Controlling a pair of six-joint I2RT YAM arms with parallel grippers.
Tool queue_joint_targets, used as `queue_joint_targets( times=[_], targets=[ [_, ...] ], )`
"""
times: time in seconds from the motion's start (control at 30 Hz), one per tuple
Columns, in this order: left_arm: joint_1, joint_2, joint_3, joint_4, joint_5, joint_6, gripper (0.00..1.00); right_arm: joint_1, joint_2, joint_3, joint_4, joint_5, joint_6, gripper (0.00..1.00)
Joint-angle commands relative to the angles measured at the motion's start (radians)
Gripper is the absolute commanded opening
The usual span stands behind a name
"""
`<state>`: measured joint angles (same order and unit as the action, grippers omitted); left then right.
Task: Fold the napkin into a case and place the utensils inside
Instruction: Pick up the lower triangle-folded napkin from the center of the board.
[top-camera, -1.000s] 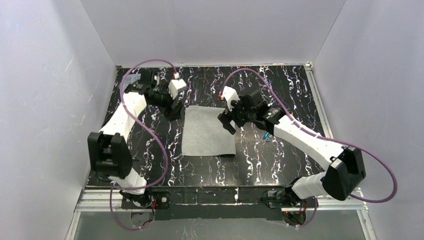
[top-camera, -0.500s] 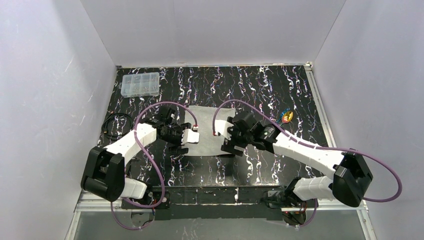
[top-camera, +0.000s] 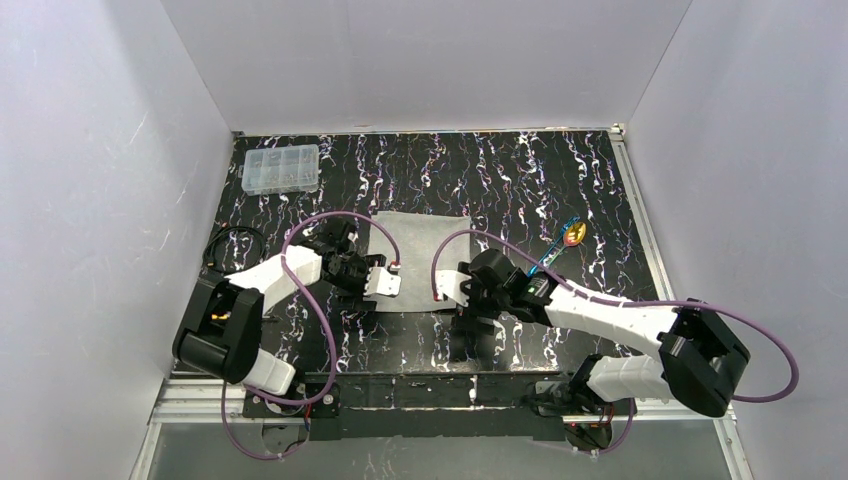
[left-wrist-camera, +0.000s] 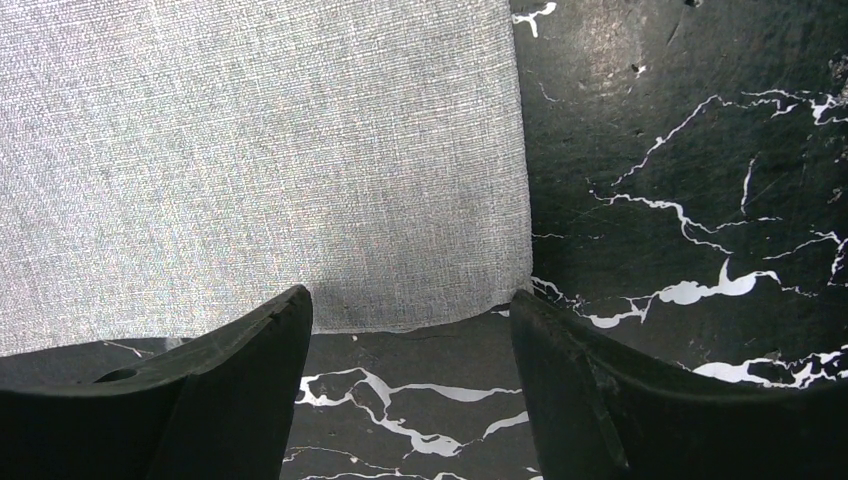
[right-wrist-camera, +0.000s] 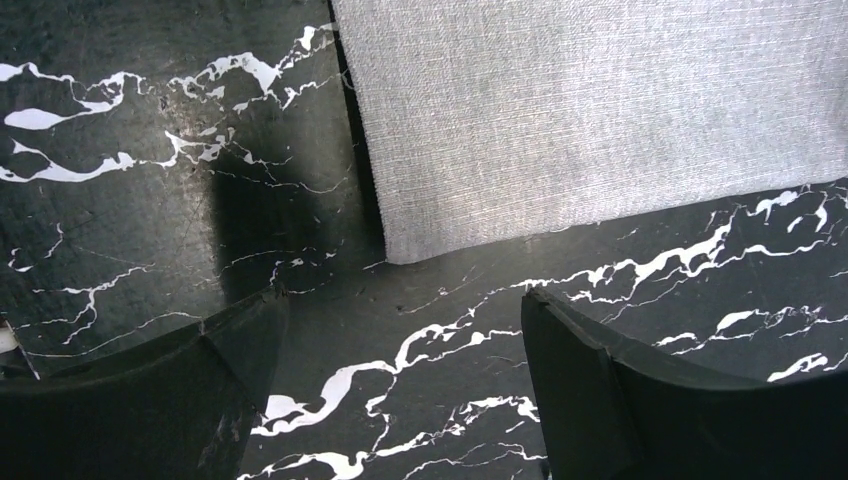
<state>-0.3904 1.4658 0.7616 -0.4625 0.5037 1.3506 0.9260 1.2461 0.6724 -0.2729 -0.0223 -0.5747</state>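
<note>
White walls enclose a black, white-veined table (top-camera: 560, 170). At its centre lies the napkin (top-camera: 420, 250), flat and unfolded, a single light-grey square; no case is formed yet. Both arms reach in from the bottom of the frame toward its lower edge. The left end effector (left-wrist-camera: 410, 315) stands open and holds nothing, its fingers either side of the cloth's lower corner in the left wrist view. The right end effector (right-wrist-camera: 400, 300) gapes wide and empty, with the other lower corner just above its gap. A clear compartment box (top-camera: 281, 168) sits at upper left. The utensils (top-camera: 565, 240), blue and gold, lie right of the napkin, apart from it. The cloth looks thin, limp and light. It will likely drape and slide on the smooth table, so pinching each lower corner, one finger under the hem, seems the sound hold.
</note>
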Motion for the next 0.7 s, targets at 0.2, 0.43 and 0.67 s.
queue_joint_targets(
  times=[0.2, 0.43, 0.67],
  targets=[
    [-0.02, 0.092, 0.038, -0.036, -0.041, 0.015, 0.56, 0.008, 0.089, -0.041, 0.239, 0.046, -0.01, 0.88],
    [-0.022, 0.128, 0.067, -0.053, -0.051, 0.01, 0.4, -0.044, 0.151, -0.043, 0.304, 0.028, 0.033, 0.75],
    [-0.022, 0.166, 0.115, -0.068, -0.06, -0.031, 0.25, -0.098, 0.185, -0.006, 0.291, -0.069, 0.097, 0.45]
  ],
)
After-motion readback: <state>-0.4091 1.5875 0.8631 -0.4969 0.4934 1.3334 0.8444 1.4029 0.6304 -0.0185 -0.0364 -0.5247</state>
